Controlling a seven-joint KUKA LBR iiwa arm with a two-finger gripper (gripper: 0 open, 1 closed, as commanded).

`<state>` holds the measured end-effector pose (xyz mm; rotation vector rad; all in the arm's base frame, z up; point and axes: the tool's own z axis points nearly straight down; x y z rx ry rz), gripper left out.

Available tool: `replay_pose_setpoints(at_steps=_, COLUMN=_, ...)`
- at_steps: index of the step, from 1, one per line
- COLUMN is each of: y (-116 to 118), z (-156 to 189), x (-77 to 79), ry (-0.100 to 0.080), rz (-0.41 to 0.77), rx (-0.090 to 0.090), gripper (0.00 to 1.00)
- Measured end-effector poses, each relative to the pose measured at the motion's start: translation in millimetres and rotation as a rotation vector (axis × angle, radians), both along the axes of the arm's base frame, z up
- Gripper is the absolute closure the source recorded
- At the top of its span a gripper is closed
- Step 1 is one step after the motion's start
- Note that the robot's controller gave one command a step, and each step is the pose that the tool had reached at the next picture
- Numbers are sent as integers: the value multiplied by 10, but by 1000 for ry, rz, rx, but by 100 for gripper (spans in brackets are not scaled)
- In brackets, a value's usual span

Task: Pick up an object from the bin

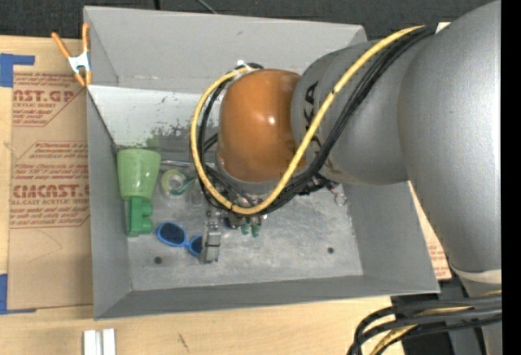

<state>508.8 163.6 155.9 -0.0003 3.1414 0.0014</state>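
Near the front wall of the grey metal bin (244,290), the gripper (212,246) stands low at the right end of a blue plastic piece (171,234).

The blue piece is glossy and made of two oval loops joined side by side (rather like small spectacles). It lies flat on the scratched, speckled floor in the left front part of the bin, with the gripper's dark tip touching it or just beside it; whether the gripper is open or closed, I cannot tell. Just to the left lies a bright green block (138,216) with a lumpy edge. Behind the block is a pale green, smooth cup (137,171), tapering, with its wider end toward the far wall. Right of the cup sits a small clear round thing (173,181). Farther back rises the shiny orange domed cover (254,127) of the wrist, ringed by black and yellow cables (198,151).
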Motion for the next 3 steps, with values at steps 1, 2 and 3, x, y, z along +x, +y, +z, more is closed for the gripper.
replay_pose_setpoints(at_steps=1, y=105, z=-885, x=127, ry=4, rz=381, rx=-1, gripper=0)
replay_pose_setpoints(at_steps=2, y=109, z=-866, x=138, ry=1, rz=379, rx=1, gripper=100)
replay_pose_setpoints(at_steps=3, y=10, z=539, x=401, ry=-12, rz=392, rx=0, gripper=100)
